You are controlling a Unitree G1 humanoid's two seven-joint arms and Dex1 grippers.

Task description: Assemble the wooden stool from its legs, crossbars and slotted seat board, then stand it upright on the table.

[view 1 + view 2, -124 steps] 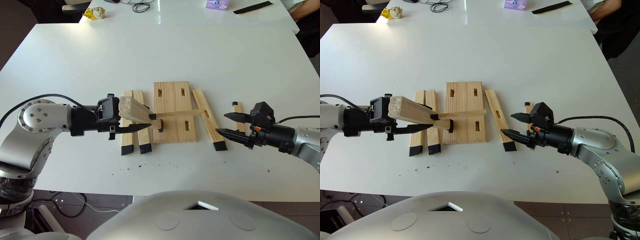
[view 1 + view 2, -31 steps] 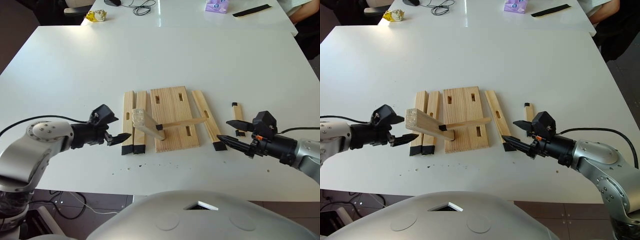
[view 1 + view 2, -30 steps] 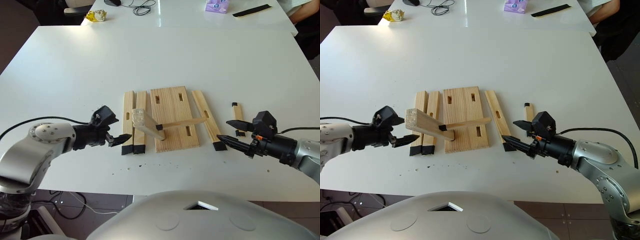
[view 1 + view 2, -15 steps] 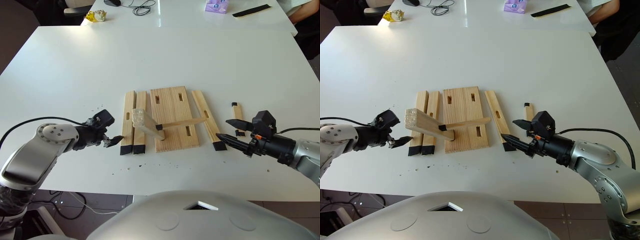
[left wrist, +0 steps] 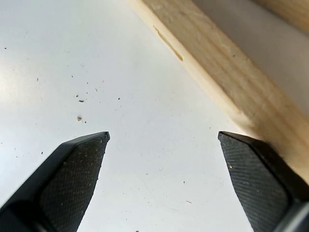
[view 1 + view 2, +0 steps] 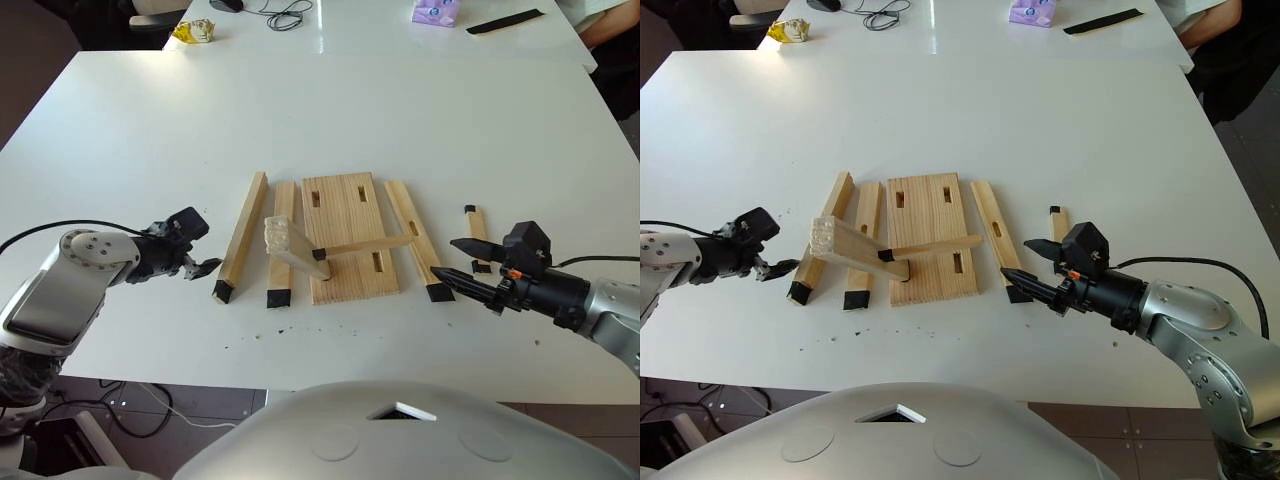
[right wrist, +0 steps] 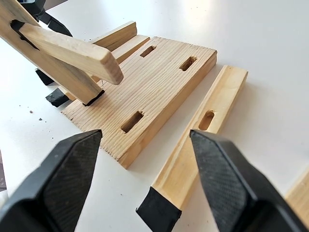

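The left gripper (image 6: 203,267) is hovering low over the white table (image 6: 420,120) with its fingers spread and empty, just beside the black-capped end of a pale wooden leg (image 6: 241,233) that is lying askew. The right gripper (image 6: 443,256) is hovering with its jaws wide apart and empty, near the capped end of the rightmost slotted wooden leg (image 6: 412,232). Between them, the flat slotted seat board (image 6: 345,212) is lying on the table, with a second wooden leg (image 6: 281,228) lying beside it. An upright leg (image 6: 292,254), joined to a thin crossbar (image 6: 368,245), is standing in a slot of the board. A short wooden crossbar (image 6: 474,222) is lying farther right. A yellow wrapper (image 6: 190,28) and a purple box (image 6: 435,10) are lying at the far edge.
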